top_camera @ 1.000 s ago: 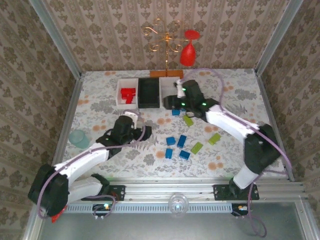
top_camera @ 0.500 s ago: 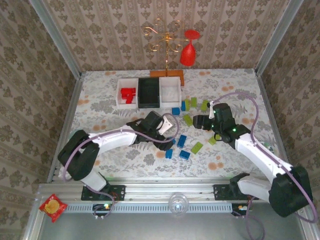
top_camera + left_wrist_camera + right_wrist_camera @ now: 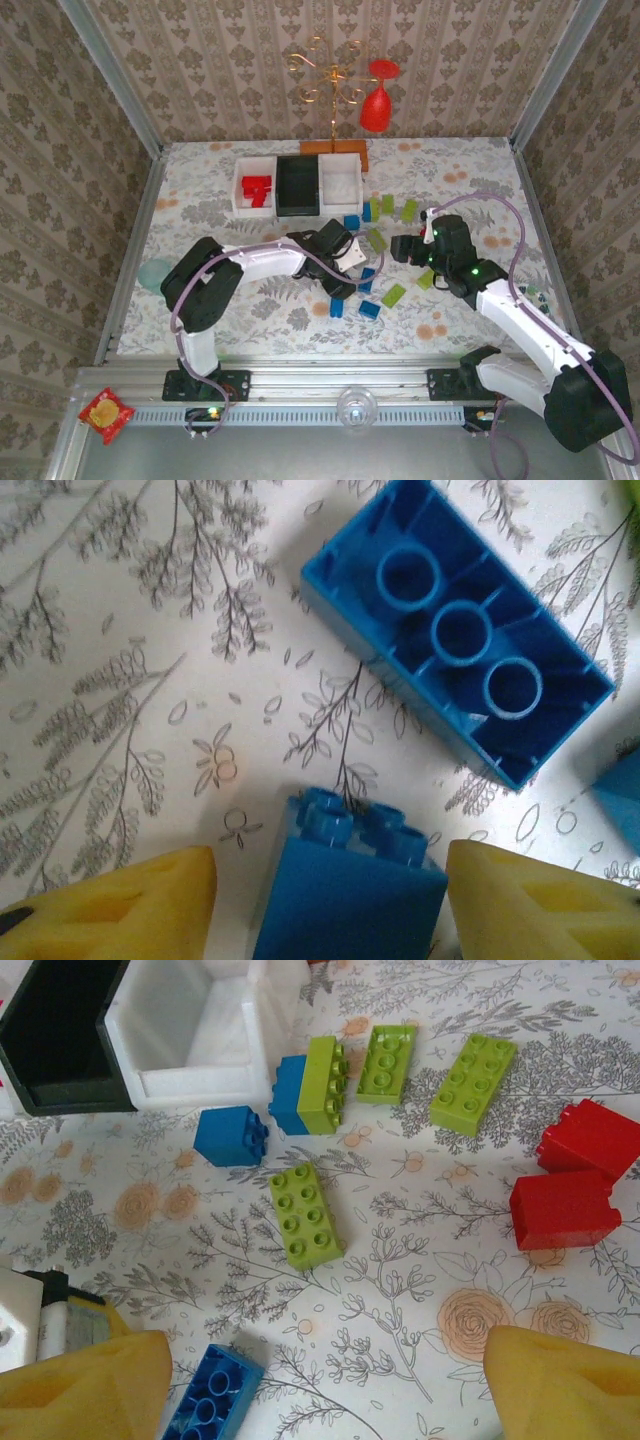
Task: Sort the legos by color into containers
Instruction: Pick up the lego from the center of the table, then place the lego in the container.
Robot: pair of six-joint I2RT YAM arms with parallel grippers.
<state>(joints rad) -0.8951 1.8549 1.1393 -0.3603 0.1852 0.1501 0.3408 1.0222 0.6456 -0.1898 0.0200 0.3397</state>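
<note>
One blue lego (image 3: 350, 895) newly between the left pincer (image 3: 330, 910) pads (image 3: 130, 905) — grip uncertain — right pincer (image 3: 320, 1390) spread wide, empty.

Glossy smooth plastic legos (image 3: 460, 630); matt, perhaps foam, pads (image 3: 530, 900)

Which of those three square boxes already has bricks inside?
The white square plastic bin at the row's left end: red bricks lie inside; the black middle bin and other white bin look empty.

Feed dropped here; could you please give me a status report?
Left gripper jaws astride a blue brick, not shut. Right gripper jaws open, empty. Nothing blocking.
</note>
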